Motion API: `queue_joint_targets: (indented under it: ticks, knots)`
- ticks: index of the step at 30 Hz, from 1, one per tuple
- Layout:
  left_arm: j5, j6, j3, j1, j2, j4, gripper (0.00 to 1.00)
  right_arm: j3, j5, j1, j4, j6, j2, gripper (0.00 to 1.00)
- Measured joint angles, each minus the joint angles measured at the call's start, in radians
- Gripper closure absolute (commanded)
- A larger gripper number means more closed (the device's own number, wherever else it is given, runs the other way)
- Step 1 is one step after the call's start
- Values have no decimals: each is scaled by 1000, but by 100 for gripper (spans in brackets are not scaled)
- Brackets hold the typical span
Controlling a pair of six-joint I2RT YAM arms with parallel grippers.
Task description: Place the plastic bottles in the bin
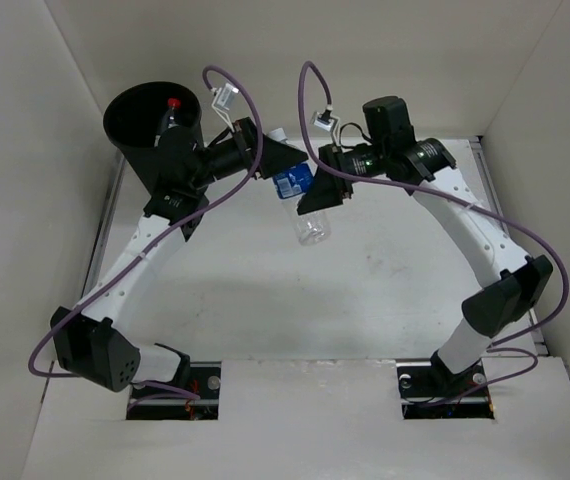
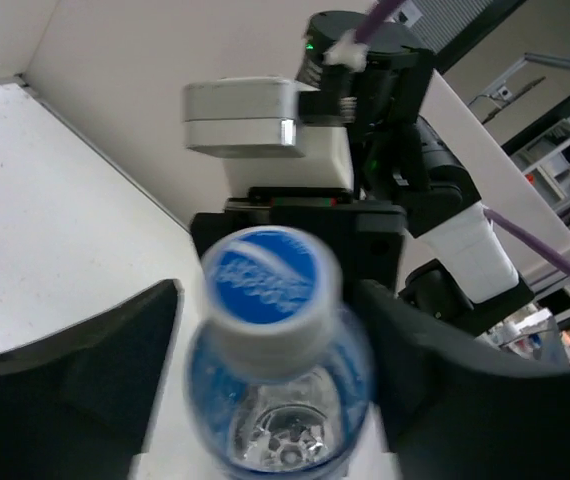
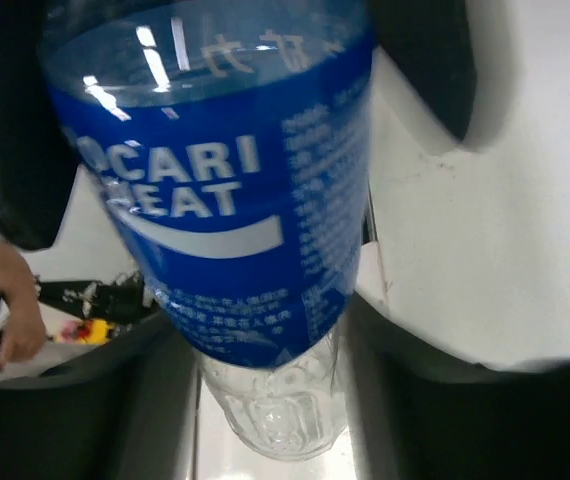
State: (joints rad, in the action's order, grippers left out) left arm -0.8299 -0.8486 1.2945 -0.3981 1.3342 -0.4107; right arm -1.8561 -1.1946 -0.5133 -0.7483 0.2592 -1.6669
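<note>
The clear blue-label bottle (image 1: 294, 183) hangs tilted in the air above the table's far middle, between my two grippers. My right gripper (image 1: 317, 196) is opening around its body; in the right wrist view the label (image 3: 225, 200) fills the frame and the clear base (image 3: 280, 420) sits between the fingers. My left gripper (image 1: 277, 155) is open around the cap end; in the left wrist view the blue-and-white cap (image 2: 265, 285) sits between the spread fingers (image 2: 85, 380). The black bin (image 1: 125, 135) stands far left, with a red-cap bottle (image 1: 173, 103) inside. The orange and unlabelled bottles are out of view.
White walls close in the table at the back and both sides. The left arm's forearm (image 1: 155, 235) runs beside the bin. Purple cables (image 1: 310, 100) loop above both wrists. The right arm's wrist (image 2: 365, 150) stands close in front of the left wrist camera.
</note>
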Motion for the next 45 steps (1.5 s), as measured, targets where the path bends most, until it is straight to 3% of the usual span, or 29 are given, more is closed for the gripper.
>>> queue_joint_targets:
  ticks: [1, 3, 6, 12, 16, 21, 25, 29, 34, 36, 38, 39, 41, 42, 45]
  knots:
    - [0, -1, 2, 0, 0, -3, 69, 0, 11, 1, -4, 3, -4, 3]
    - [0, 13, 4, 0, -1, -5, 85, -1, 19, 2, 3, 3, -11, 0]
    - [-2, 37, 4, 10, -1, 11, 94, 0, 28, 10, 3, -10, -10, 0]
    - [-40, 114, 4, 128, -3, 62, 96, 62, 86, 130, -42, -132, -2, 0]
    - [-67, 202, 49, 304, 0, 123, 96, 129, 183, 294, -145, -291, 1, 0]
    - [-68, 293, 248, 551, 77, 138, 98, 249, 276, 473, -249, -480, 24, 0]
    - [-7, 360, 394, 687, 170, 103, 97, 422, 324, 525, -267, -553, 117, 0]
    - [114, 515, 453, 737, 253, 88, 96, 543, 343, 528, -265, -579, 268, 0]
    - [252, 762, 534, 718, 410, 87, 96, 592, 344, 555, -265, -585, 473, 0]
    - [290, 843, 545, 703, 466, 90, 90, 600, 345, 583, -266, -582, 537, 0]
    - [319, 919, 546, 686, 512, 105, 75, 608, 345, 610, -266, -577, 592, 0]
    - [330, 949, 546, 679, 531, 115, 58, 612, 345, 623, -268, -573, 617, 0]
    - [346, 990, 546, 669, 558, 134, 13, 618, 346, 642, -269, -559, 662, 0]
    - [354, 1007, 545, 665, 566, 140, 0, 622, 348, 651, -267, -551, 683, 0]
    - [382, 1011, 544, 661, 565, 150, 0, 634, 384, 669, -261, -508, 739, 0]
